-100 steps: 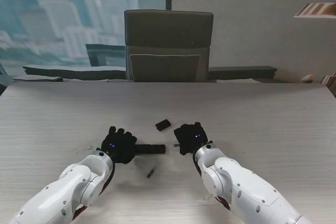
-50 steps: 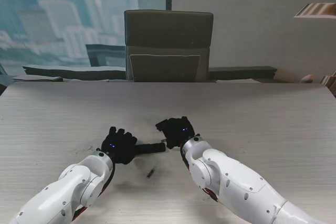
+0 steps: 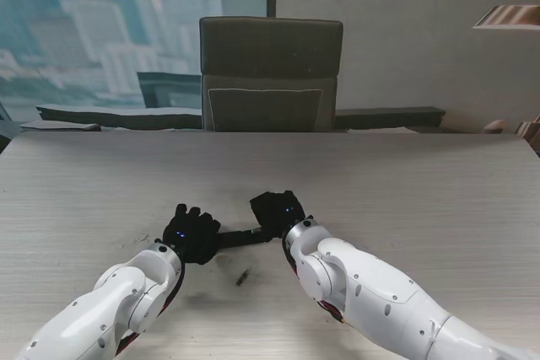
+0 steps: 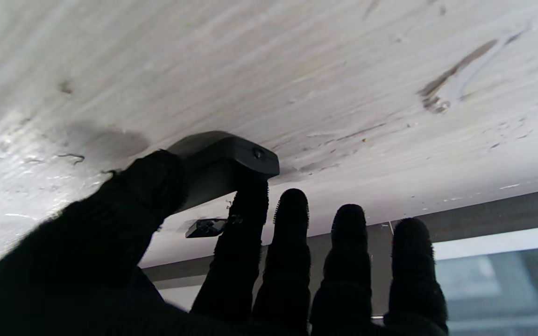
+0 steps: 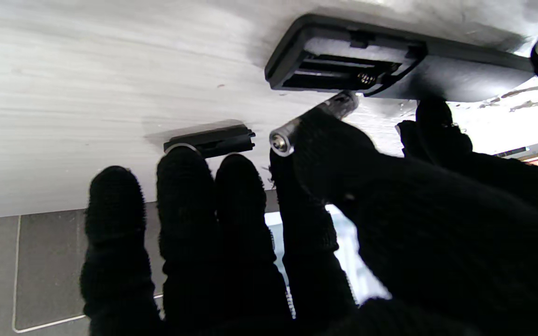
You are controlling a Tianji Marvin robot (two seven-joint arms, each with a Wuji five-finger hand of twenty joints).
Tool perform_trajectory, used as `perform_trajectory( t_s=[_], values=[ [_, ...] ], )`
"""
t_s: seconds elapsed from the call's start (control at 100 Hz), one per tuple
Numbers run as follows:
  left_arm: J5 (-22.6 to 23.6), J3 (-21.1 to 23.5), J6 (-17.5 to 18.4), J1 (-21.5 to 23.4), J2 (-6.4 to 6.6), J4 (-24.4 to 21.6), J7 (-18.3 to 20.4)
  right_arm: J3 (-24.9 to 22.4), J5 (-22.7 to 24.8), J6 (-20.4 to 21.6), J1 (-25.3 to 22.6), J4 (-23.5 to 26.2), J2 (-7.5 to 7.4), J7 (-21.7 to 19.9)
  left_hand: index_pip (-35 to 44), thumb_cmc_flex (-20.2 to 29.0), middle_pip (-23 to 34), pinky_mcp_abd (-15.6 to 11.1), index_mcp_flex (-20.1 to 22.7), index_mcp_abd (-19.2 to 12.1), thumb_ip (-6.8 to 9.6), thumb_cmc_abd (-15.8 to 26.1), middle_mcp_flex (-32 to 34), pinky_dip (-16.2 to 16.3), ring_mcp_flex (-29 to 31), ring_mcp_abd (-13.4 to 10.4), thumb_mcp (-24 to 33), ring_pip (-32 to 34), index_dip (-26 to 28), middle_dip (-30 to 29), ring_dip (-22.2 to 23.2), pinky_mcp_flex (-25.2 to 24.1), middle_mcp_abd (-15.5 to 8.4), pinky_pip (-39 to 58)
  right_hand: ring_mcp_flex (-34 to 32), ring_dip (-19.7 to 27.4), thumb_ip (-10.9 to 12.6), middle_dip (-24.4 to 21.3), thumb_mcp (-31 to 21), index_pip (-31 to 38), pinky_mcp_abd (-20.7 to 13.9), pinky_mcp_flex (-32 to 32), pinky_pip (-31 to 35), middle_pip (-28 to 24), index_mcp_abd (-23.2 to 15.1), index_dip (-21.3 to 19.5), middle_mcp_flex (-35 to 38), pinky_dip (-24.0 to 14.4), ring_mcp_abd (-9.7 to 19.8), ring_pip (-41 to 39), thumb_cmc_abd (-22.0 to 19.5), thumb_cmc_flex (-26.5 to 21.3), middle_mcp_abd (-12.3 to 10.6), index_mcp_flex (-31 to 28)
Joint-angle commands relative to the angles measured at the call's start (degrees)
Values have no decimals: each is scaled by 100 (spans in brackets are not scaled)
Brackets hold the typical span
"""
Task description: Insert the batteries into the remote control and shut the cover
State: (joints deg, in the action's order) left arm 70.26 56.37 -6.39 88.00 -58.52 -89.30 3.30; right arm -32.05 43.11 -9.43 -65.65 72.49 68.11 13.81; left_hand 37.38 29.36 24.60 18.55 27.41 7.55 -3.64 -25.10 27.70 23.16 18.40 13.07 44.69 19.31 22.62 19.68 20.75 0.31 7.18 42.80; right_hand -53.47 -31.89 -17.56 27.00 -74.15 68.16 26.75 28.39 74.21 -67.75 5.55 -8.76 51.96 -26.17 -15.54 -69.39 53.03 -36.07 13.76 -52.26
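Note:
The black remote lies on the table with its battery bay open and empty. My left hand is shut on its near end, thumb and index finger pinching the body. My right hand hovers at the remote's open end and pinches a silver battery between thumb and index finger, just short of the bay. The loose black cover rests on the table beyond the right hand's fingertips; in the stand view it blends into that hand. A second battery lies nearer to me.
A grey office chair stands behind the table's far edge. Scuff marks streak the pale wood top near my left hand.
My right hand has swung left and a little farther from me, from beside the remote's end to over it, carrying the battery. The left hand has stayed put, but the remote has turned slightly, its right end swinging away from me.

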Motion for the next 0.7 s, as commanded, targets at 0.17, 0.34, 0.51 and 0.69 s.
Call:
perform_trajectory(
  t_s=[0.17, 0.34, 0.51, 0.69],
  values=[
    [21, -47, 2, 86, 16, 75, 113, 113, -97, 21, 89, -78, 68, -184, 526, 84, -14, 55, 563, -612, 92, -38, 49, -118, -1, 104, 177, -86, 145, -52, 10, -52, 42, -49, -145, -63, -5, -9, -203, 52, 228, -30, 164, -217, 38, -140, 148, 2, -150, -144, 162, -241, 222, -241],
    [63, -64, 0, 78, 19, 78, 87, 188, -161, 32, 148, -134, 91, -237, 536, 205, 2, 46, 543, -628, 52, -192, 46, -119, 11, 87, 311, -75, 159, -44, 9, -41, 19, -48, -144, -61, -8, -4, -212, 40, 245, -31, 165, -213, 42, -145, 159, -2, -153, -144, 169, -245, 229, -250],
    [81, -78, 2, 71, 22, 72, 99, 255, -237, 57, 204, -209, 127, -250, 528, 192, 4, 38, 523, -616, 19, -195, 38, -125, -6, 92, 377, -80, 163, -43, -1, -28, 14, -52, -147, -60, -11, 2, -212, 35, 244, -31, 165, -209, 45, -153, 155, -3, -153, -147, 169, -240, 229, -251],
    [74, -88, 3, 68, 21, 71, 93, 308, -319, 71, 250, -275, 168, -252, 523, 179, 4, 38, 523, -602, 16, -172, 31, -127, -19, 98, 370, -79, 164, -43, -5, -28, 20, -51, -151, -58, -11, 6, -219, 33, 237, -25, 172, -209, 56, -159, 163, -7, -156, -149, 194, -245, 238, -258]
  ],
)
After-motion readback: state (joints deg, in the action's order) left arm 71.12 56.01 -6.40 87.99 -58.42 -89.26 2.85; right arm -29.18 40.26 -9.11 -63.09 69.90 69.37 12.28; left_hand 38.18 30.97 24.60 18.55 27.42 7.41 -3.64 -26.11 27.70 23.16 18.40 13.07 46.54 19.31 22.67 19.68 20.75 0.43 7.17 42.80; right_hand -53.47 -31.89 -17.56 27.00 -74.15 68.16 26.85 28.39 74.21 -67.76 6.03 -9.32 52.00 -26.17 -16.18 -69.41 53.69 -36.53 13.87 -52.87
